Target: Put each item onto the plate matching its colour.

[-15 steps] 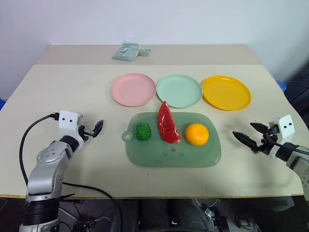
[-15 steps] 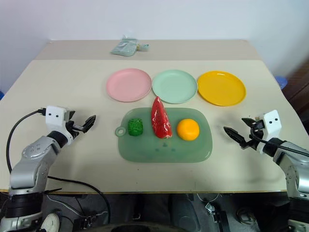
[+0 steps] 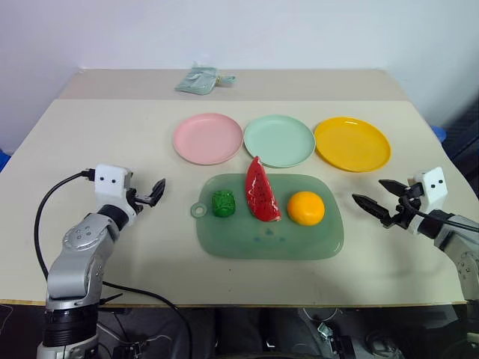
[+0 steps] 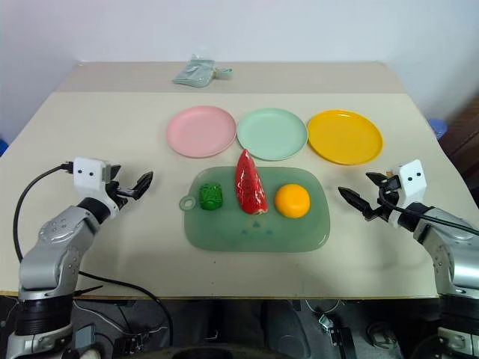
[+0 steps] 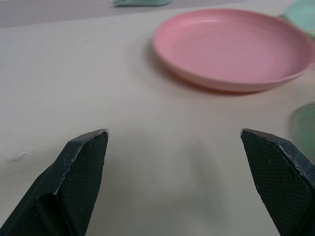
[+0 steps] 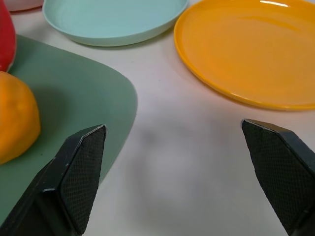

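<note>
A: From the head camera, what is the setting?

B: A beige table (image 3: 97, 142) against a pale wall. A pale green pouch (image 3: 196, 79) lies at the far edge. The pink plate (image 3: 207, 138), mint plate (image 3: 278, 140) and yellow-orange plate (image 3: 352, 143) sit in a row. Nearer lies a translucent green mat (image 3: 299, 238) carrying the knobbly green vegetable (image 3: 222, 203), the watermelon wedge (image 3: 261, 191) and the orange (image 3: 305, 208).

A: And the grippers?

B: The left gripper (image 3: 155, 191) hovers left of the mat, jaws spread, empty. The right gripper (image 3: 379, 198) hovers right of the mat, jaws spread, empty, pointing toward the orange.

A: The left wrist camera?

B: Bare table lies between its wide-apart fingers (image 5: 83, 162); the pink plate lies ahead.

A: The right wrist?

B: Its fingers (image 6: 81, 169) stand wide over bare table; beyond them, the orange and mat corner lie to one side, the yellow-orange plate to the other.
</note>
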Robot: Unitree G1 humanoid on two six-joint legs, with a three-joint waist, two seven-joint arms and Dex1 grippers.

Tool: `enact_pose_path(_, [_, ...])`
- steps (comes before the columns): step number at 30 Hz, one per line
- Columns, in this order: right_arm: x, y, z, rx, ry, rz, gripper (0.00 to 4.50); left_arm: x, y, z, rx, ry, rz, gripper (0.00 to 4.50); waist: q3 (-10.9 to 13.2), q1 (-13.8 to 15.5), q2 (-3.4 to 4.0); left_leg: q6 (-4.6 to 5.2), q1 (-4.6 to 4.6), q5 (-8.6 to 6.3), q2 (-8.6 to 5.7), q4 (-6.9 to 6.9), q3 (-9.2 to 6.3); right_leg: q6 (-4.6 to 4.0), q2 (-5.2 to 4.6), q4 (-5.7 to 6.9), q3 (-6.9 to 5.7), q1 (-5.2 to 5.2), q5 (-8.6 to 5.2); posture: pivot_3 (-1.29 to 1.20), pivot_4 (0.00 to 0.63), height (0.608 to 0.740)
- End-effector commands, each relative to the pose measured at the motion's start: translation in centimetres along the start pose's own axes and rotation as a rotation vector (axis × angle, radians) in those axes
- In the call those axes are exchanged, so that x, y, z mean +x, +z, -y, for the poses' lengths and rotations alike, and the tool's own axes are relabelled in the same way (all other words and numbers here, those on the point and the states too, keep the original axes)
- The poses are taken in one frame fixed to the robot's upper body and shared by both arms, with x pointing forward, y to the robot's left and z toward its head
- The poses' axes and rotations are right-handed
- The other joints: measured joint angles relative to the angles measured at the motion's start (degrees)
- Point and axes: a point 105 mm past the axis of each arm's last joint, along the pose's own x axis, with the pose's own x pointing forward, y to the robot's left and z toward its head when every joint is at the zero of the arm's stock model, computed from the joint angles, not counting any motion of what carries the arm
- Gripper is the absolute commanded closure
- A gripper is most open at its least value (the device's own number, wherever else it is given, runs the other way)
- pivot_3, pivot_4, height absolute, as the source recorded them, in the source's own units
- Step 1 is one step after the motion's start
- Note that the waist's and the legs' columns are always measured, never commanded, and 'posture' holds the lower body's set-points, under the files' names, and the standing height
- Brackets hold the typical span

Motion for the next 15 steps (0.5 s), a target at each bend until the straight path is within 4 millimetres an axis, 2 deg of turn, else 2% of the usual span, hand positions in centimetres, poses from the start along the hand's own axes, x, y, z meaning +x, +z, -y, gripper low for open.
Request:
enact_pose_path(1, [-0.4, 1.2, -0.2, -0.036, -0.005, 0.054, 0.00, 0.6, 1.9, 0.9, 0.030, -0.050, 0.051, 0.10, 0.0, 0.1, 0.00, 0.00, 0.00, 0.00, 0.00, 0.00, 0.00, 0.00, 0.00, 0.00, 0.00, 0.00, 0.00, 0.00, 0.150, 0.740])
enact_pose_path(8, [-0.8, -0.2, -1.0, -0.020, -0.040, 0.058, 0.00, 1.7, 1.4, 2.2, 0.041, -0.107, 0.037, 0.10, 0.0, 0.0, 0.00, 0.00, 0.00, 0.00, 0.00, 0.00, 0.00, 0.00, 0.01, 0.01, 0.00, 0.00, 0.00, 0.00, 0.150, 0.740])
enact_pose_path(10, [-1.1, 0.5, -0.9, -0.037, -0.057, 0.086, 0.00, 2.0, 1.7, 3.2, 0.038, -0.162, 0.042, 0.10, 0.0, 0.0, 0.00, 0.00, 0.00, 0.00, 0.00, 0.01, 0.00, 0.00, 0.01, 0.01, 0.01, 0.00, 0.00, 0.00, 0.150, 0.740])
enact_pose_path(15, [-1.3, 1.9, -0.9, -0.085, -0.071, 0.115, 0.00, 2.3, 1.4, 4.2, 0.080, -0.255, 0.025, 0.10, 0.0, 0.0, 0.01, -0.01, 0.00, 0.00, 0.00, 0.00, 0.00, 0.00, 0.03, 0.01, 0.00, -0.01, 0.00, 0.00, 0.150, 0.740])
